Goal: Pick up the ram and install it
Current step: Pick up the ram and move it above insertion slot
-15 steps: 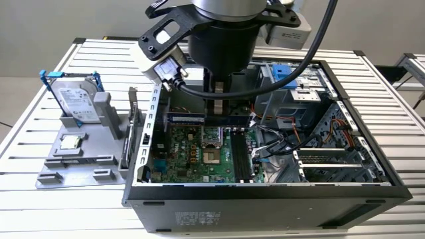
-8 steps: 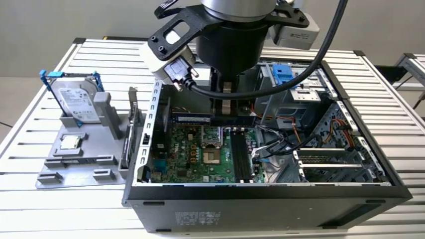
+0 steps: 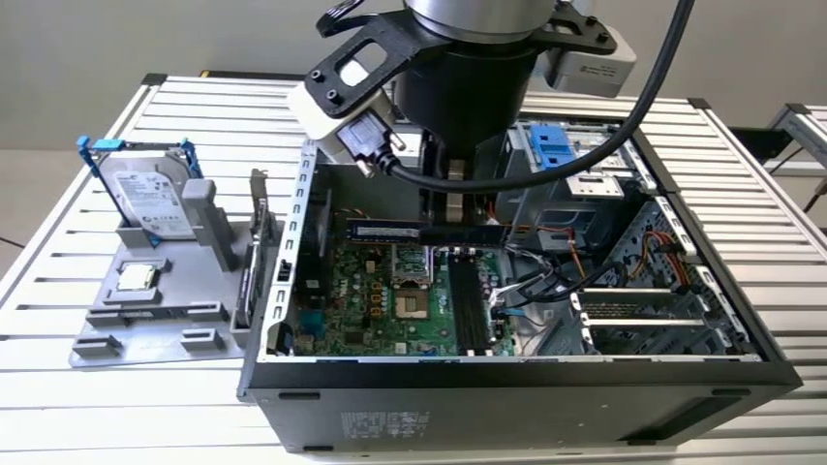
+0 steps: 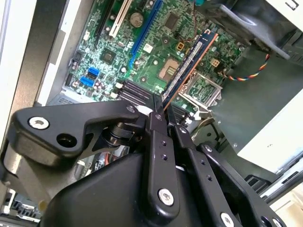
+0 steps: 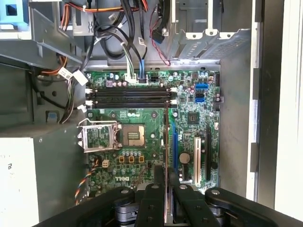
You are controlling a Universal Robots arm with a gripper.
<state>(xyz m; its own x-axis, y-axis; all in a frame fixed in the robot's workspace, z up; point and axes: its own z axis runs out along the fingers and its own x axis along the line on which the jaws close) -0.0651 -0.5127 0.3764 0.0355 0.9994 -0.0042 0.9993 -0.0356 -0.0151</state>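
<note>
Claw (image 4: 166,116) clamped on the ram (image 4: 189,61), holding it level in the air above the motherboard (image 5: 142,118) inside the open computer case (image 3: 517,387). Pickup done, judging by that; seating left to do, into bare-looking memory slots (image 5: 130,97). Beneath the case, a slatted metal counter (image 3: 77,417); on the exterior view's left, a grey fixture (image 3: 155,320) carrying a hard drive in a blue frame (image 3: 145,199). Pale floor (image 3: 39,97) around the counter.

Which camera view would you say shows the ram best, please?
The second wrist view: the ram runs long and close from the hand over the motherboard. The exterior view shows the ram's flat side, small, under the arm. The first wrist view shows the ram edge-on, a thin line.
</note>
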